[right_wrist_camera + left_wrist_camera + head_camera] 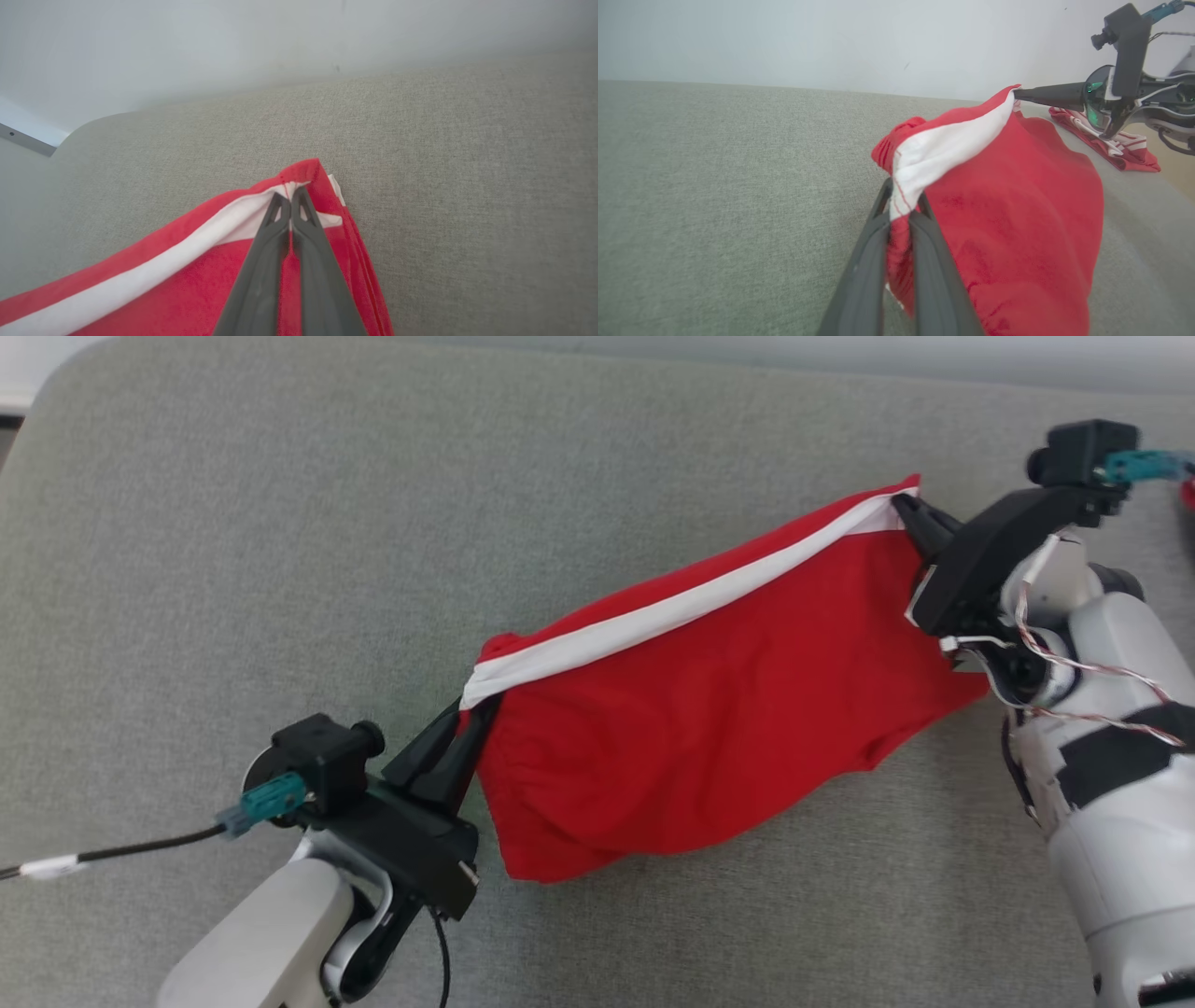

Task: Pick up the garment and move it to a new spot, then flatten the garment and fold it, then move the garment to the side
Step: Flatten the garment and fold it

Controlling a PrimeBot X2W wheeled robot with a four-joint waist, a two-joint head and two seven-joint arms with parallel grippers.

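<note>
The red garment (pixel 719 709) with a white band along its top edge hangs stretched between my two grippers above the grey cushion. My left gripper (pixel 476 705) is shut on its upper-left corner, where the left wrist view shows the cloth (pixel 1017 196) bunched between the dark fingers (pixel 864 261). My right gripper (pixel 906 509) is shut on the upper-right corner. In the right wrist view the two fingers (pixel 275 233) pinch the white band (pixel 154 266) close to the corner. The cloth's lower edge sags toward the cushion.
A grey fabric cushion (pixel 373 523) spreads under everything, with a pale wall behind it. A second red and white striped cloth (pixel 1115 144) lies on the cushion beyond my right gripper (pixel 1017 93), also peeking in as a red cloth edge (pixel 1187 493).
</note>
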